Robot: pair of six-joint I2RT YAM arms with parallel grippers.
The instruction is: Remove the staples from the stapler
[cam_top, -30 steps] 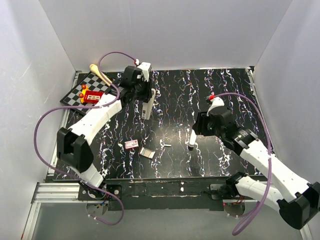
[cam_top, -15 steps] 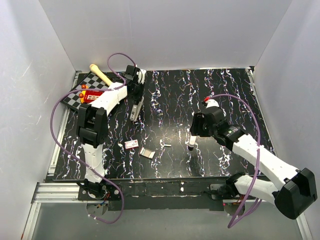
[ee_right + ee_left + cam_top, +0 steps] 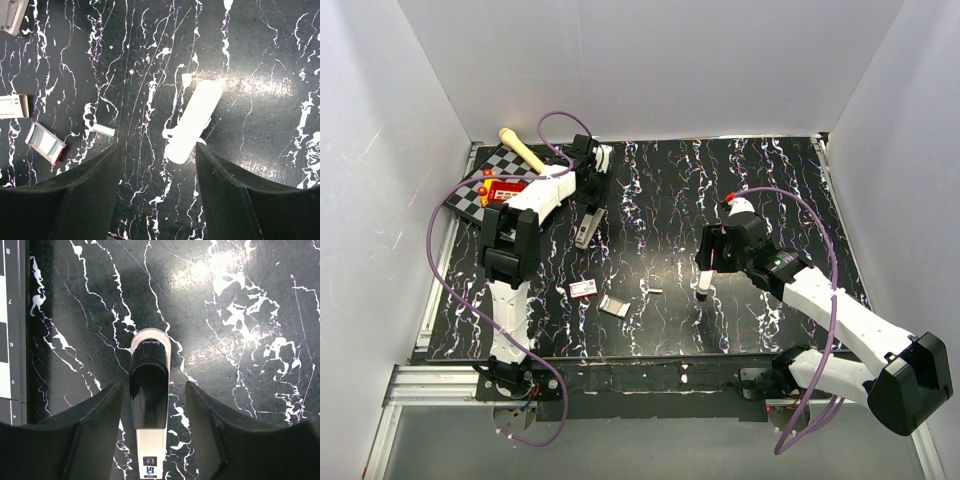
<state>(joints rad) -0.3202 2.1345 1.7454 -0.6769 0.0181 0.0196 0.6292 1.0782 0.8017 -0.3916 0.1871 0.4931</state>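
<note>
The stapler (image 3: pixel 588 225), slim and grey-silver with a dark top, lies on the black marbled table at the back left. In the left wrist view the stapler (image 3: pixel 149 410) lies lengthwise between the fingers of my left gripper (image 3: pixel 153 386), which is open and clear of it on both sides. The staples (image 3: pixel 656 291) are a tiny silvery strip on the table near the middle. They also show in the right wrist view (image 3: pixel 104 131). My right gripper (image 3: pixel 159 147) is open and empty, hovering just near a white stick with a dark tip (image 3: pixel 192 122).
A small red-and-white box (image 3: pixel 583 288) and its open tray (image 3: pixel 613 305) lie left of the staples. A chessboard (image 3: pixel 470 190) with a red toy (image 3: pixel 505 190) and a wooden stick (image 3: pixel 523 150) sits at the back left corner. White walls enclose the table.
My left arm has folded back and swung left, and the stapler moved left with it and now lies flat between the open fingers. My right arm shifted slightly left.
</note>
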